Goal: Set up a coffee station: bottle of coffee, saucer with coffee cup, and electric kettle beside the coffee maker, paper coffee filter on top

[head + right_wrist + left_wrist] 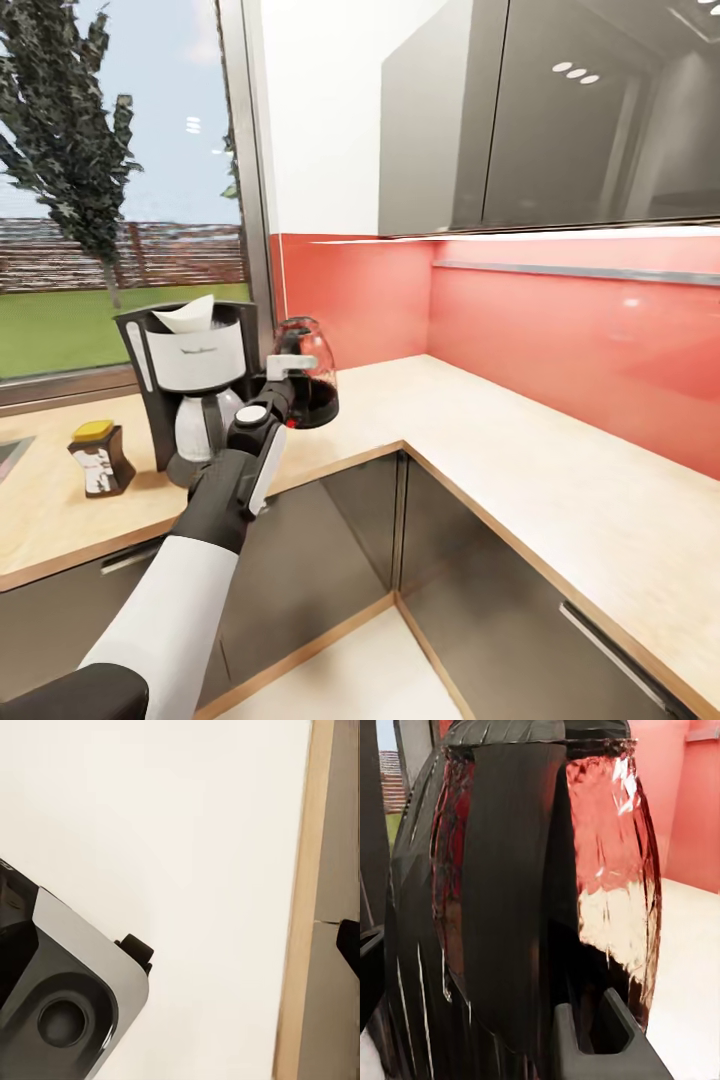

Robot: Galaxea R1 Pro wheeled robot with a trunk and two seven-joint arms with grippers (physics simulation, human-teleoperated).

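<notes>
Glass is what you are carrying: the electric kettle (312, 372) sits in your left gripper (287, 368), held up off the countertop (520, 470) just to the right of the coffee maker (195, 385). Your fingers (592, 1039) look closed on the black handle side, though how firmly they pinch is hard to judge from the left wrist view. The kettle hangs close to the machine, so a swing leftward could knock it or shake loose the paper coffee filter (187, 315) resting in its top. Lower it tilted and the black base may catch the wood and tip over. Releasing too high would drop glass onto the counter.

Inside the kettle you see a dark fill low down, with clear glass above. The pale carafe (205, 425) sits under the coffee maker; its contents cannot be told. The bottle of coffee (98, 458) stands lidded on the counter to the machine's left. Your right gripper's state cannot be told.
</notes>
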